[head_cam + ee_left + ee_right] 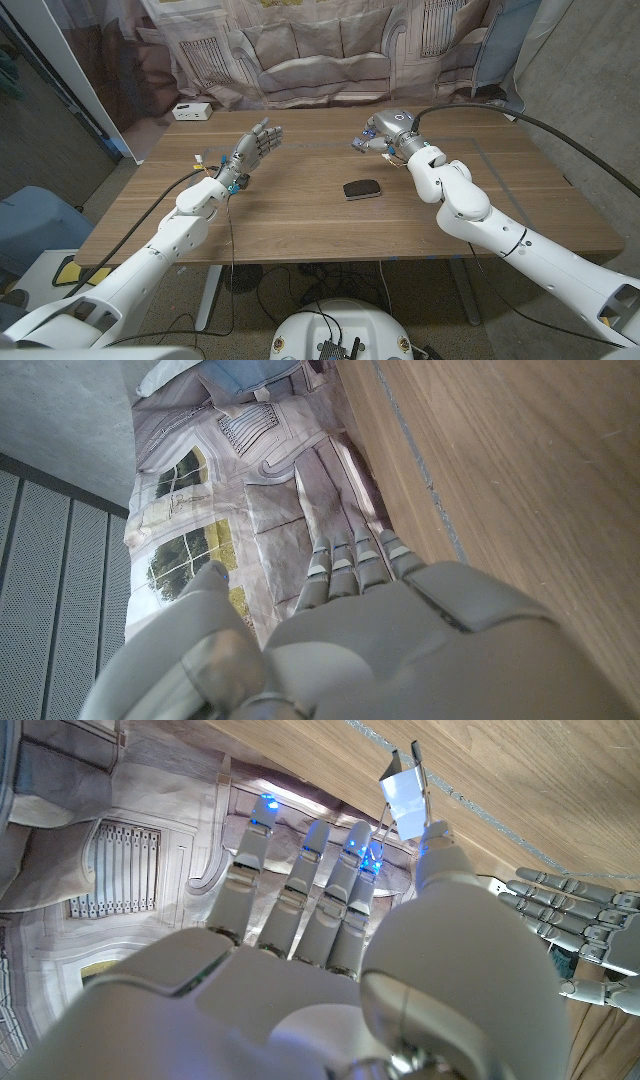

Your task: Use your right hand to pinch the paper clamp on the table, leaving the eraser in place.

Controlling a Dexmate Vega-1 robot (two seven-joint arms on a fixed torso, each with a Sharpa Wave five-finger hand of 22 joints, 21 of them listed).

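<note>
My right hand point(378, 135) hovers over the far middle of the table point(300, 220). It pinches the paper clamp point(404, 798) by its wire handles between the thumb and a fingertip point(358, 842). The clamp's pale body sticks out beyond the fingers, well above the wooden surface. In the head view the clamp point(357, 146) is a small glint at the hand's tips. The dark eraser point(361, 189) lies on the table, nearer to me than that hand and apart from it. My left hand point(256, 146) is raised over the left-middle of the table with fingers spread and nothing in it; this left hand point(575, 920) also appears in the right wrist view.
A small white box point(190, 111) sits at the far left corner of the table. A printed cloth backdrop point(320, 50) hangs behind the far edge. A thin cable point(232, 230) dangles from my left forearm over the table.
</note>
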